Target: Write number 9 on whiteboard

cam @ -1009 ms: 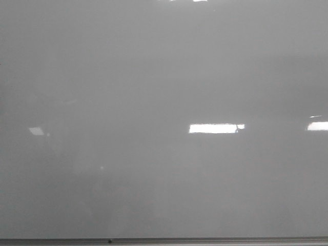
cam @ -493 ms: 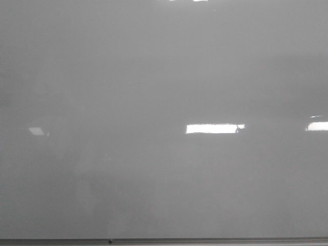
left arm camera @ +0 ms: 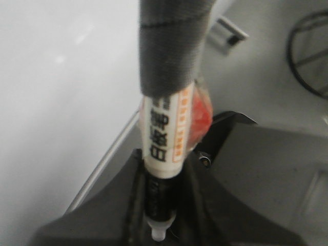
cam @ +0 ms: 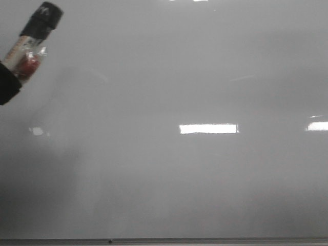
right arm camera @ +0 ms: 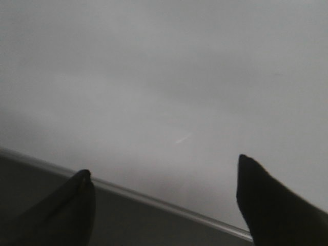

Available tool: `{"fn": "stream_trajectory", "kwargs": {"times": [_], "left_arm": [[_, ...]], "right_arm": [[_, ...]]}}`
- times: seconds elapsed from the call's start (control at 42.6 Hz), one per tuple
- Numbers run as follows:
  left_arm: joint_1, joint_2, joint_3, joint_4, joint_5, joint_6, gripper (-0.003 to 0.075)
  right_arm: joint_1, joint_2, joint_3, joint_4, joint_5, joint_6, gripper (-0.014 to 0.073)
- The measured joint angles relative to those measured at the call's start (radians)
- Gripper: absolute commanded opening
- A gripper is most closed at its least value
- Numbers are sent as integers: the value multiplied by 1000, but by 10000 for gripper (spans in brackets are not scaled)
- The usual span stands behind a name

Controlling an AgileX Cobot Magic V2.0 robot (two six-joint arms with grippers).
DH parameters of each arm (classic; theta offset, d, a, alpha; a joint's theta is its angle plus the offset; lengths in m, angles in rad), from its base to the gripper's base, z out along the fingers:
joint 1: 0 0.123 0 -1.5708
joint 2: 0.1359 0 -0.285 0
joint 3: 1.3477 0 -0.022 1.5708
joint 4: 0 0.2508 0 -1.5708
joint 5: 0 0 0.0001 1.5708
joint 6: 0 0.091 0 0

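The whiteboard (cam: 179, 169) fills the front view, glossy pale grey. No number 9 or other black line shows on it. A marker (cam: 36, 41) with a white and red body and a black end juts in at the upper left, black end pointing up and right. My left gripper (left arm camera: 161, 174) is shut on the marker (left arm camera: 166, 128); only a dark bit of it (cam: 6, 84) shows at the front view's left edge. I cannot tell whether the marker touches the board. My right gripper (right arm camera: 164, 179) is open and empty over the board's framed edge (right arm camera: 154, 201).
The thin grey metal frame edge (cam: 205, 240) runs along the bottom of the front view. Bright rectangular glare patches (cam: 208, 128) lie on the board at middle right and far right (cam: 318, 125). In the left wrist view the board's edge (left arm camera: 102, 164) passes beside the gripper.
The marker and part of my left gripper have come into the front view at the upper left; before, only the bare board showed. The glare patch has shifted slightly left.
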Motion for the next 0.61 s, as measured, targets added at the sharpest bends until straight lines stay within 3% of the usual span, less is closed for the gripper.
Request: {"fn": "stream_trajectory", "kwargs": {"times": [0.117, 0.258, 0.61], "left_arm": [[-99, 0, 0, -43, 70, 170, -19], [-177, -2, 0, -52, 80, 212, -19], [-204, -2, 0, -52, 83, 224, -19]], "right_arm": [[110, 99, -125, 131, 144, -179, 590], [262, 237, -257, 237, 288, -310, 590], [569, 580, -509, 270, 297, -391, 590]]}}
